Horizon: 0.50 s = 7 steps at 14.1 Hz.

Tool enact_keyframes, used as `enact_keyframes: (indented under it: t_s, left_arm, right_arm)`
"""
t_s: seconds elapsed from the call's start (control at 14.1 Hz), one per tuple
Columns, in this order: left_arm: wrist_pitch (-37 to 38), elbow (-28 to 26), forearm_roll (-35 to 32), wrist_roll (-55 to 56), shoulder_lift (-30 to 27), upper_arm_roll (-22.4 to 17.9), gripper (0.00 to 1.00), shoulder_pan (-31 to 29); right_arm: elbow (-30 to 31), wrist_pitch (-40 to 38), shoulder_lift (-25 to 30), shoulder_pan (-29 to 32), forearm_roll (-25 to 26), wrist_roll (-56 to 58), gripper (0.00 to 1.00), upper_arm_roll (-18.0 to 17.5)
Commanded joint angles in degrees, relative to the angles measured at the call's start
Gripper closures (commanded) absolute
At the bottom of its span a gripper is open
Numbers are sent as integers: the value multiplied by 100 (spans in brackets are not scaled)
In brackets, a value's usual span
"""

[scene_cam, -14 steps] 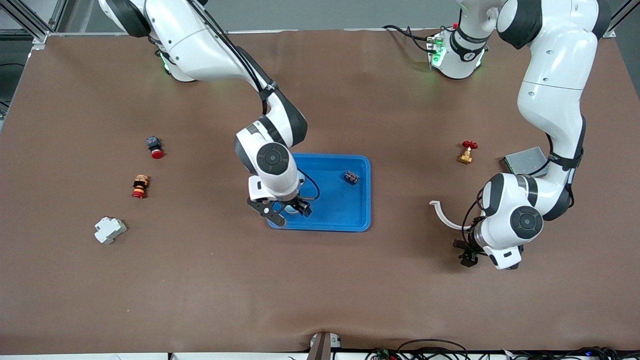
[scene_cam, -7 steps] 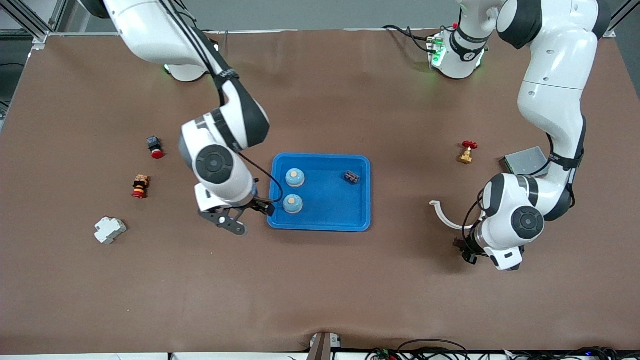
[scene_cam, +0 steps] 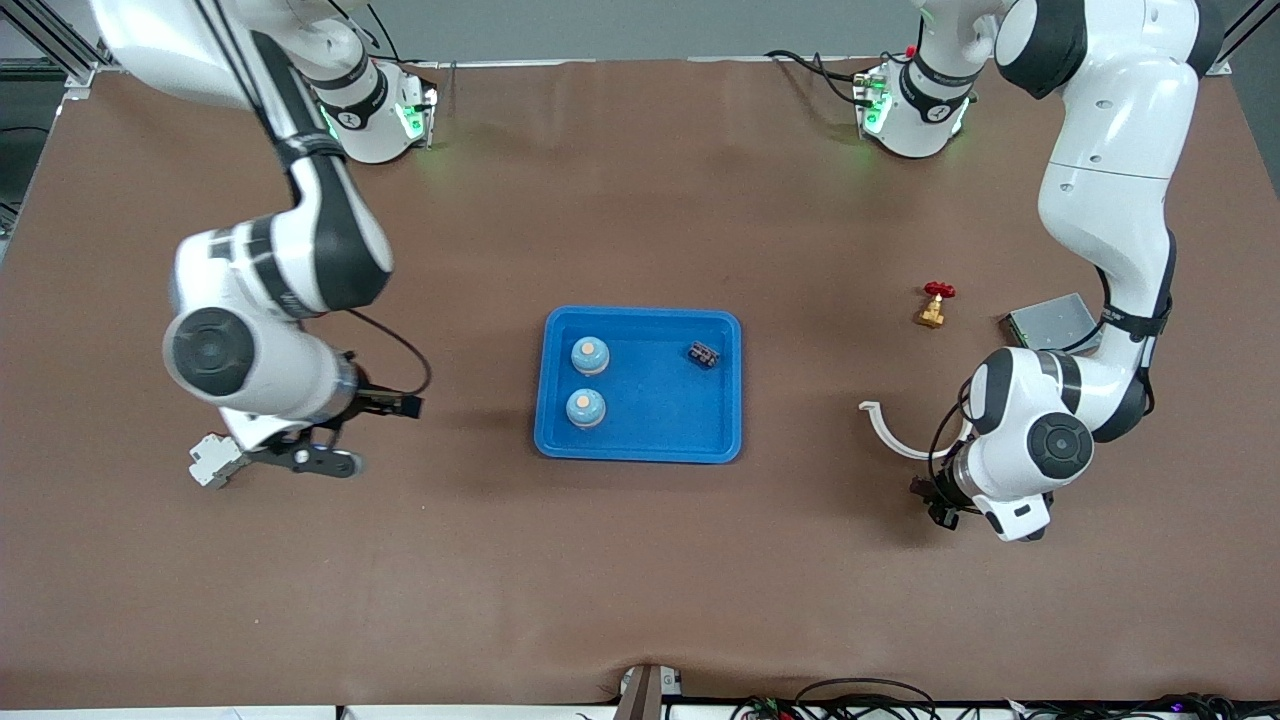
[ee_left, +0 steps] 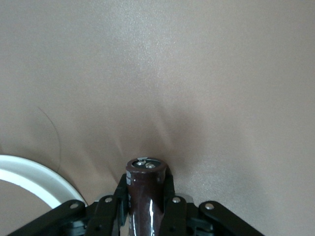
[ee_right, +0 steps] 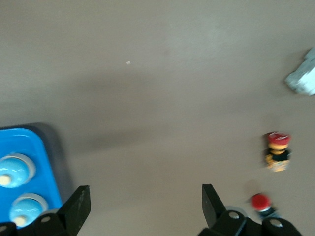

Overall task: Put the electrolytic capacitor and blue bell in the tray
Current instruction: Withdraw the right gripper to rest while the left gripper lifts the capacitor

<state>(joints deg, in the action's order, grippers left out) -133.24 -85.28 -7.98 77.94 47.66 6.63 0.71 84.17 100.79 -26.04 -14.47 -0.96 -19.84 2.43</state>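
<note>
Glossy brown cylindrical capacitor (ee_left: pixel 145 196)

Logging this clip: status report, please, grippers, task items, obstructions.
Right gripper open, empty, over table at right arm's end. Left gripper shut on electrolytic capacitor, outside tray. Two blue bells in tray. Nothing blocking tray.

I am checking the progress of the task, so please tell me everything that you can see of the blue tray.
The tray is shallow, bright blue, plastic-looking, rectangular with rounded corners and a raised rim. It lies flat on the brown table near its middle. Inside stand two blue bells toward the right arm's end, and one small dark component toward the left arm's end. No hand touches it.
</note>
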Motion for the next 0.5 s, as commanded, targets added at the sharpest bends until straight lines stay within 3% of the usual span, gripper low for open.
enact_keyframes:
  t_s: [0.0,0.21,0.43]
  left_arm:
    - [79,64,-72,46,-20,-22,100,17]
    - [280,81,-107,37,-186,-13,100,8]
    - [1122,493,-63,37,-354,66,100,-18]
  right_arm:
    - [267,-190,406,434,69,777,0,-94]
    - [328,-287,617,1049,69,1804,0,-102]
    - [328,-393,845,1525,52,2378,0,-111]
